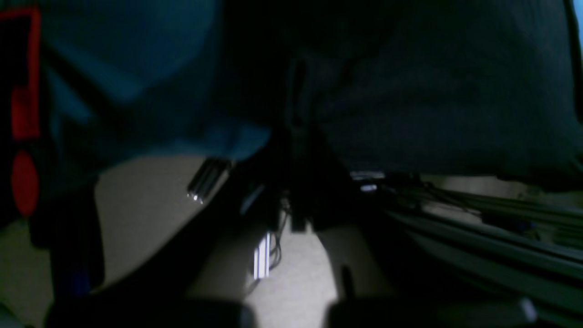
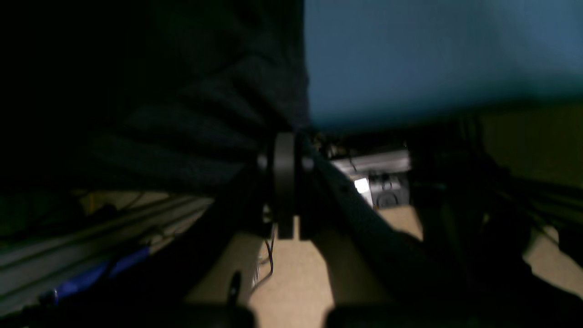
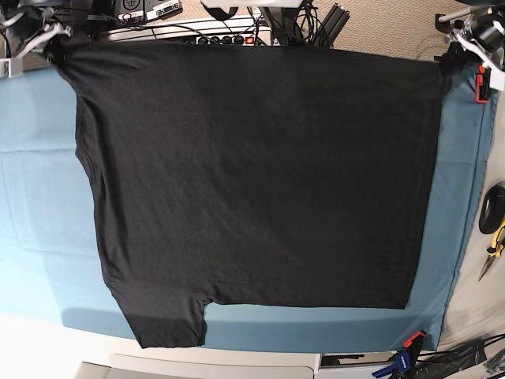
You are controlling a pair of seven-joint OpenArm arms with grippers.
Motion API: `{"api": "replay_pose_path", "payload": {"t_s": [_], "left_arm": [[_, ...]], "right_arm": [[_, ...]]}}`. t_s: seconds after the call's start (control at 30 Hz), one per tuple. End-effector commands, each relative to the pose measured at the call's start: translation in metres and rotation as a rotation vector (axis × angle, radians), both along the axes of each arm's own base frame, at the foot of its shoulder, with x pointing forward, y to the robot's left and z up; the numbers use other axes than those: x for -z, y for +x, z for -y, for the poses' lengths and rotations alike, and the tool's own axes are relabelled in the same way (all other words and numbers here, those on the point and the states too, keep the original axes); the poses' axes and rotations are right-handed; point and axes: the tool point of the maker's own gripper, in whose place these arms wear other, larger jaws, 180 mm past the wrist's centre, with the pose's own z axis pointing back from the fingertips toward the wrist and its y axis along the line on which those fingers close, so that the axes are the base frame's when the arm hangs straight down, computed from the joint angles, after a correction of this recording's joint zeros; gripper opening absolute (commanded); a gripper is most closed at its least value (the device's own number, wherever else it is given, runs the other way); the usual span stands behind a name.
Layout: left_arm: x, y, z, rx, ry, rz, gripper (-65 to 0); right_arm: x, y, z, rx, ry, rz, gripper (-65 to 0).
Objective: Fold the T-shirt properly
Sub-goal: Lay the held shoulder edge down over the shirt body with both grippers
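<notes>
Base view first: along the near edge a clamp [image 3: 404,361] sits at the right corner of the counter [image 3: 237,367], and one sleeve of the T-shirt [image 3: 260,174] reaches almost to that near edge on the left. The shirt is spread out with its far edge held up in the air, plain black side up, over the teal cloth [image 3: 39,197], which shows as a wide band on the left, a narrow band on the right and a strip along the near side. To the right, off the cloth, pliers [image 3: 493,249] lie on the counter's edge. At the far edge, the shirt's two corners are drawn out toward the arms. The right gripper [image 3: 54,35] is at the far left corner, jaws closed on the shirt; the left gripper [image 3: 456,49] is at the far right corner, jaws likewise closed on the shirt, with a red clamp [image 3: 480,83] just near of it.

Left wrist view is dark and blurred: black fabric hangs over the closed jaws, teal cloth to the left, floor below. Right wrist view shows the same, with black fabric on the left of the jaws and teal cloth on the right.
</notes>
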Motion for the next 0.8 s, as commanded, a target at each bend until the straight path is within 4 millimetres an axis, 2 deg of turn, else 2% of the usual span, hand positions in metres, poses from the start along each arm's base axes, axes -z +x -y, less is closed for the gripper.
{"api": "replay_pose_path", "payload": {"t_s": [0.0, 0.2, 0.33, 0.53, 0.67, 0.77], "left_arm": [[-0.011, 0.009, -0.003, 0.007, 0.010, 0.043, -65.0], [-0.016, 0.028, -0.006, 0.008, 0.035, 0.095, -65.0], [-0.019, 0.040, -0.008, 0.009, 0.059, 0.125, -65.0], [-0.012, 0.048, -0.005, 0.021, 0.088, 0.109, -65.0], [-0.011, 0.058, -0.001, 0.045, 0.112, 0.122, -65.0], [-0.010, 0.064, -0.008, 0.024, 0.143, 0.120, -65.0]], "right_arm": [[-0.012, 0.010, 0.004, -0.015, -0.027, 0.043, -65.0], [-0.020, 0.043, 0.006, -0.017, -0.061, 0.132, -65.0], [-0.017, 0.064, -0.004, -0.042, -0.060, 0.161, -65.0], [-0.003, 0.101, -0.023, -0.100, -0.106, 0.159, -65.0], [-0.001, 0.127, -0.028, -0.112, -0.176, 0.162, -65.0], [-0.003, 0.141, -0.029, -0.113, -0.221, 0.175, -65.0]]}}
